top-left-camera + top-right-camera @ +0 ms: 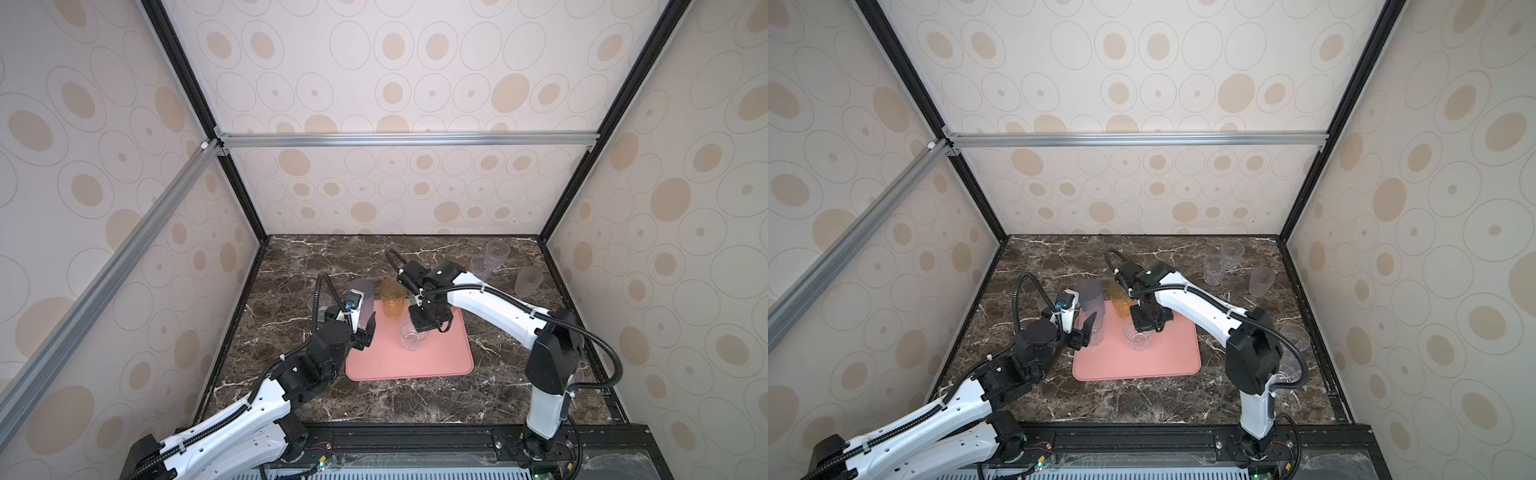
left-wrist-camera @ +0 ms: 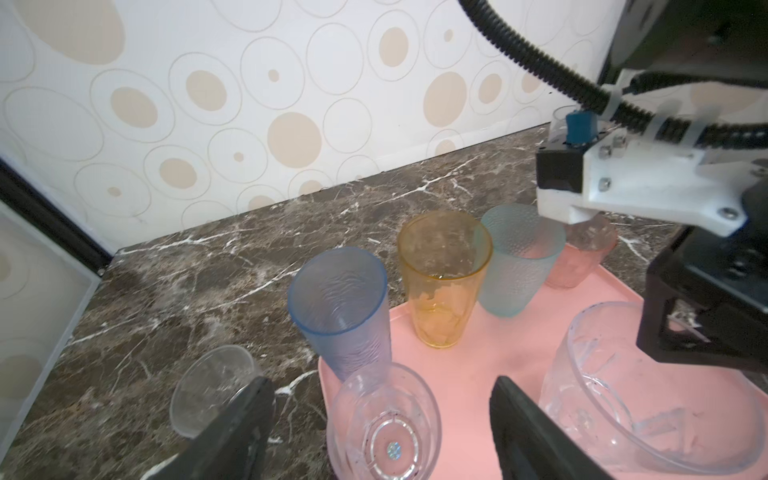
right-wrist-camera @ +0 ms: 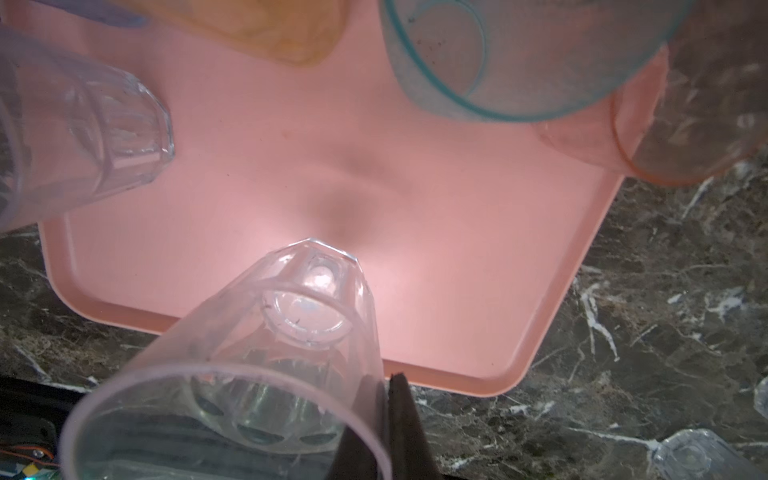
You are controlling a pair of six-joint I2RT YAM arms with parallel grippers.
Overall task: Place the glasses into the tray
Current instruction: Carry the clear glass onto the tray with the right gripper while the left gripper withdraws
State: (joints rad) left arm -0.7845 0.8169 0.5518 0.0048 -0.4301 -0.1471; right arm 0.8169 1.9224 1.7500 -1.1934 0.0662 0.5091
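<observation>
Setting down is the step in hand: the right hand [image 1: 420, 326] is clamped on the rim wall of a clear glass [image 1: 411, 338], upright over the tray [image 1: 440, 361]. Whether its base touches the pink floor cannot be told. The next move calls for lowering until the base seats, then parting the fingers and lifting straight up, clear of the teal glass [image 3: 519, 54] close by. The left hand [image 2: 380, 382] stands open above the tray's left edge, with nothing between its fingers. Only the right wrist view shows the pinch on the rim. All the views show glasses [image 1: 1231, 253] on the worktop [image 1: 1142, 399], well apart from the tray.
</observation>
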